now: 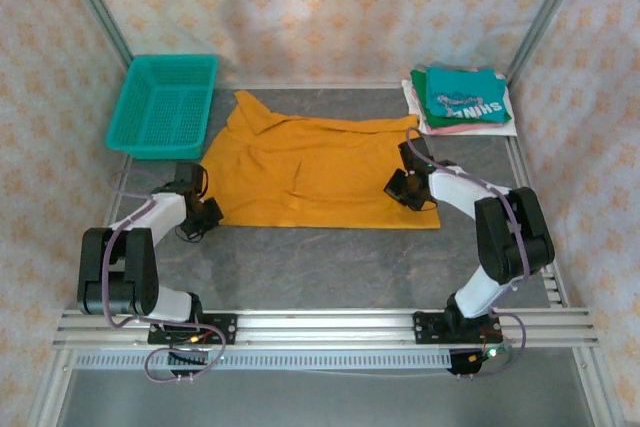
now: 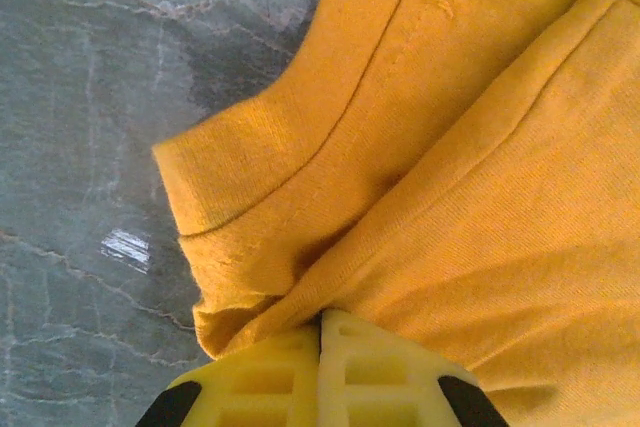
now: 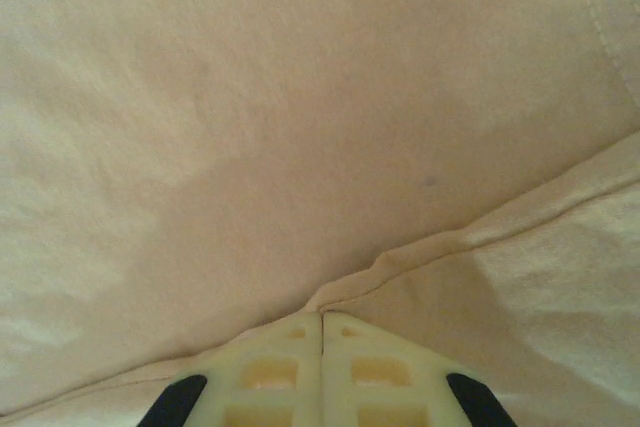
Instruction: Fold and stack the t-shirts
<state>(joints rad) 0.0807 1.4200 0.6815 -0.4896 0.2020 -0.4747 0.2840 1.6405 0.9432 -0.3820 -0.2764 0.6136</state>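
From the top view, you've got the mustard-orange t-shirt (image 1: pixel 320 167) spread across the middle of the bench (image 1: pixel 330 267). It lies mostly flat, with a loose rumple towards its far-left corner. The left tool (image 1: pixel 205 212) sits at the shirt's near-left corner, the right tool (image 1: pixel 405 187) on its right edge. The folded stack (image 1: pixel 460 99), teal on top with pink and white beneath, waits at the far right. The teal mesh basket (image 1: pixel 165 102) is far left, right beside the shirt.

Now the left wrist view. Your left tool (image 2: pixel 320 332) has its jaws together, with the mustard-orange t-shirt (image 2: pixel 450 147) pinched at a rolled hem. That is doubled cloth, so I judge it a good place to hold. The grey bench (image 2: pixel 90 97) shows bare beside it.

Over to the right wrist view. The right tool (image 3: pixel 322 322) is also pressed together, and a ridge of the shirt's fabric (image 3: pixel 300 127) puckers up right at the tips, so it looks clamped on a thin fold. The colour is washed out pale here.

On handling, expect light, limp jersey with no stiffness at all. It will sag and drag between your two holds, and a thin pinch could slip. Favour seams and hems, lift both sides evenly, and watch for trailing cloth bunching under the fold.
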